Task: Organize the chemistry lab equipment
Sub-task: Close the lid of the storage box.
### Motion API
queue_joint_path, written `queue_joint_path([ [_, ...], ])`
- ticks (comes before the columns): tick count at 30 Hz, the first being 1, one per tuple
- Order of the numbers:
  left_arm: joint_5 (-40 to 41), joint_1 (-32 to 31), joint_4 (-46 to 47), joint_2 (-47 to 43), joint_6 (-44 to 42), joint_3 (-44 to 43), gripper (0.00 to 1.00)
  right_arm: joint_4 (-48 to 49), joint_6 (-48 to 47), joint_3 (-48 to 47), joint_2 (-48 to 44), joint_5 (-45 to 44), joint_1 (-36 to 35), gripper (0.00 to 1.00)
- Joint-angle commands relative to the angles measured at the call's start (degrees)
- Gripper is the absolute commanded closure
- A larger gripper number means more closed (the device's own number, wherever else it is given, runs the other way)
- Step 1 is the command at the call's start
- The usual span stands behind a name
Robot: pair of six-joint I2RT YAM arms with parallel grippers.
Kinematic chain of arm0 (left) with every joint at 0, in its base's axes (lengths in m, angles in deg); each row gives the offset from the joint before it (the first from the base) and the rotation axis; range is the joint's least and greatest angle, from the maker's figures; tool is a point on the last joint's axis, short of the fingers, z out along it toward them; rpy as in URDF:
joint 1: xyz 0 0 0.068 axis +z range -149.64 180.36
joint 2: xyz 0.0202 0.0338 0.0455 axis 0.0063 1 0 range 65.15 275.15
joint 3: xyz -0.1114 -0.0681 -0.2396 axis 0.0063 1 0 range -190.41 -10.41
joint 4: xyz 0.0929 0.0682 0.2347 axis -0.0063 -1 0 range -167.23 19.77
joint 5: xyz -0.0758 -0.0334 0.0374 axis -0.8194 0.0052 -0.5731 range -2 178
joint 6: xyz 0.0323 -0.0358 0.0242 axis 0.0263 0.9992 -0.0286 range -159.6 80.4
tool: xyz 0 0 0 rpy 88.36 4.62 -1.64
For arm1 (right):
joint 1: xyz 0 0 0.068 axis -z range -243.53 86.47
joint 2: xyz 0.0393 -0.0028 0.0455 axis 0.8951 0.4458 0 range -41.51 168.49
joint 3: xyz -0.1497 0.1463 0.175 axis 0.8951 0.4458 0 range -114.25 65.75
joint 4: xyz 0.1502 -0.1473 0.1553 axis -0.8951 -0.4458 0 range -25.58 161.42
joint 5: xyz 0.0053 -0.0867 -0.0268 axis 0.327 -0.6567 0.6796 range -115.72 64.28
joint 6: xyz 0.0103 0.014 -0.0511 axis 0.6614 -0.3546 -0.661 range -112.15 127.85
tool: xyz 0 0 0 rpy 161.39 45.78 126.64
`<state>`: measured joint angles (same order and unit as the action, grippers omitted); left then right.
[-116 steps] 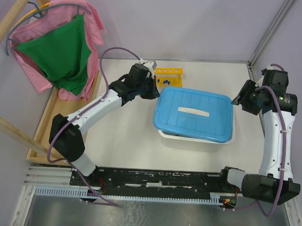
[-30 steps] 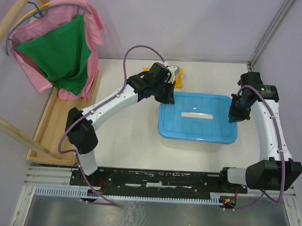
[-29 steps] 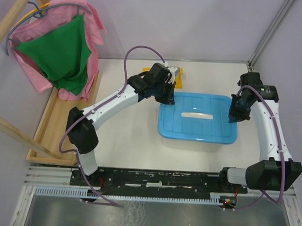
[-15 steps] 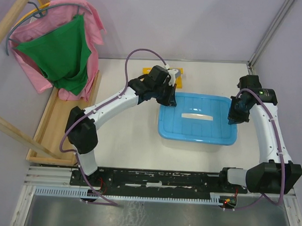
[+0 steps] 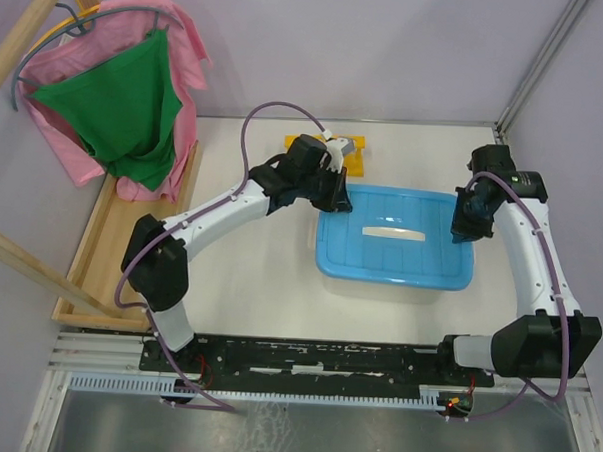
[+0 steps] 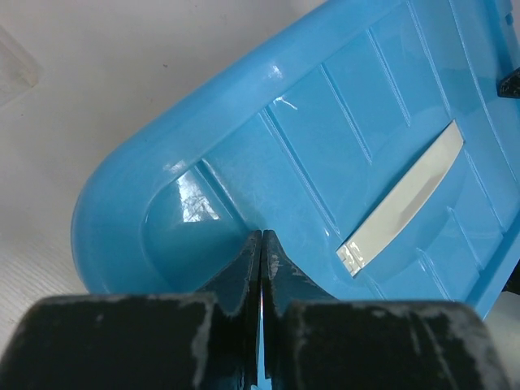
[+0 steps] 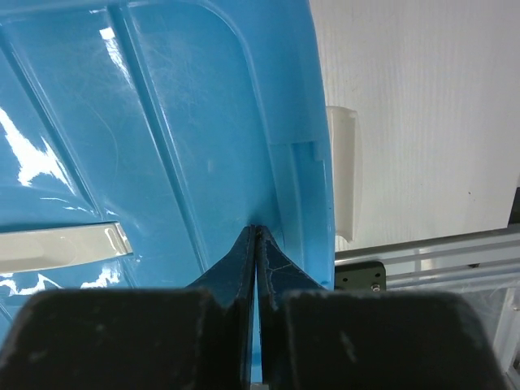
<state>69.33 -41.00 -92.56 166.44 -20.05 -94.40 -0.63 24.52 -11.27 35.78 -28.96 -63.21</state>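
Observation:
A yellow test-tube rack [image 5: 353,154] stands at the back of the table, mostly hidden behind my left arm. In front of it a blue lid [image 5: 396,245] lies flat over the white tub, of which only a handle [image 7: 342,174] shows beyond the lid's edge. My left gripper [image 5: 335,193] is shut, its tips [image 6: 262,236] resting on the lid's [image 6: 325,138] back-left corner. At the lid's [image 7: 187,122] right edge my right gripper [image 5: 463,226] is shut too, tips [image 7: 256,230] down on the blue surface. Neither holds anything. No tubes, flasks, tongs or rod are in view.
A white label strip [image 5: 392,232] lies on the lid's middle. Pink and green cloths [image 5: 122,103] hang from a wooden frame at the left, above a wooden tray [image 5: 106,237]. A metal post [image 5: 534,66] stands at the back right corner.
A few seconds ago the lid sat askew and both arms were at its edges; now it lies flat under both sets of fingertips. Over the last second both wrists shifted slightly.

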Motion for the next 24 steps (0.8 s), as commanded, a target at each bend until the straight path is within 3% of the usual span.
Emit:
queue_joint_path([
  [1,7.9,0.8,-13.4,9.6,-0.6,4.0,0.97,-1.5,-0.3,5.6,7.0,-2.9,-0.7,0.94],
  [6,10.9,0.8,-10.2,3.2,-0.6,4.5,0.97,0.6,0.2,2.5,3.2,1.0,-0.8,0.89],
  [8,12.1,1.1,-9.4,-0.5,-1.1,4.0,0.97,1.8,0.7,0.5,1.1,4.0,-0.8,0.81],
  [12,12.7,3.6,-8.4,-8.5,-0.7,3.3,0.82,3.2,1.9,-3.8,-2.7,5.4,-0.8,0.6],
  [16,13.1,11.5,-6.7,-15.2,1.3,6.4,0.73,2.8,3.9,-6.1,-4.6,-2.7,-0.7,0.47],
  [19,13.6,17.8,-9.5,-16.7,0.2,8.2,0.72,0.4,6.1,-7.3,-4.0,-11.3,-0.4,0.49],
  [24,4.6,25.3,-8.4,-17.6,-0.8,16.1,0.66,-1.0,4.9,-6.4,-2.0,-17.3,5.5,0.37],
])
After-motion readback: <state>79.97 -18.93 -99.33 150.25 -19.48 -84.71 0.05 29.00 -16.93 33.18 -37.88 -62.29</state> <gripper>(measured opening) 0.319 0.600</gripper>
